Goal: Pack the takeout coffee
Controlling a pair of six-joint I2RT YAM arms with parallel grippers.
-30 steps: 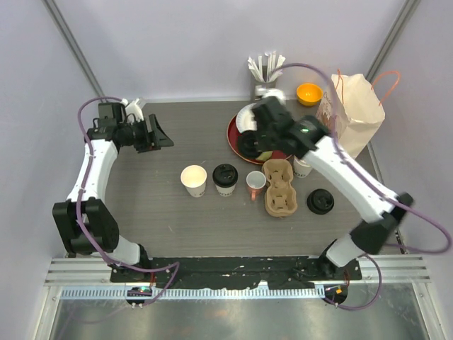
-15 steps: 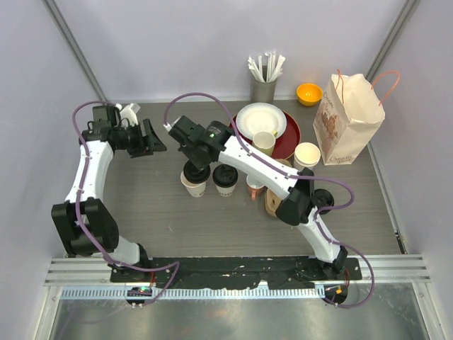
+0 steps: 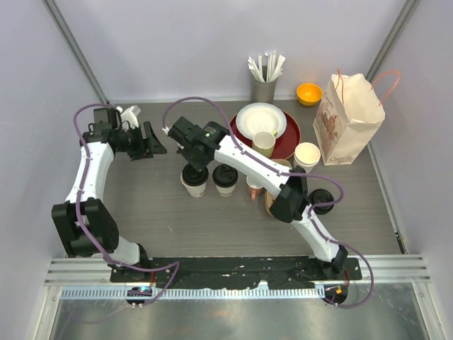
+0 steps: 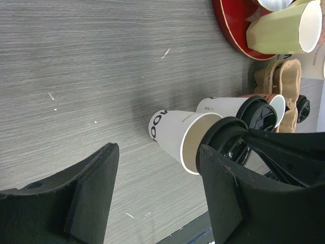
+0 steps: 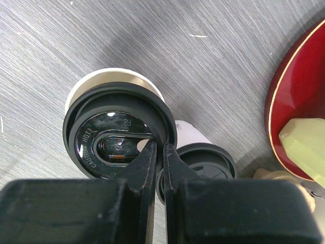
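Pinching lid [image 5: 107, 136] rim, R jaws hold it over cup [image 4: 175, 133].

Soft light, glare on lid [image 5: 101, 145]

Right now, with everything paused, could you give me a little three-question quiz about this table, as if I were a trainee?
1. True or false: the left hand is gripping a cup.
2. What is the right hand pinching? A) a spoon B) a black lid C) a banana
3. How many black lids lie loose on the table?
Key: 1. False; it is open and holds nothing. 2. B, by its rim, over the open cup. 3. One, the spare lid.
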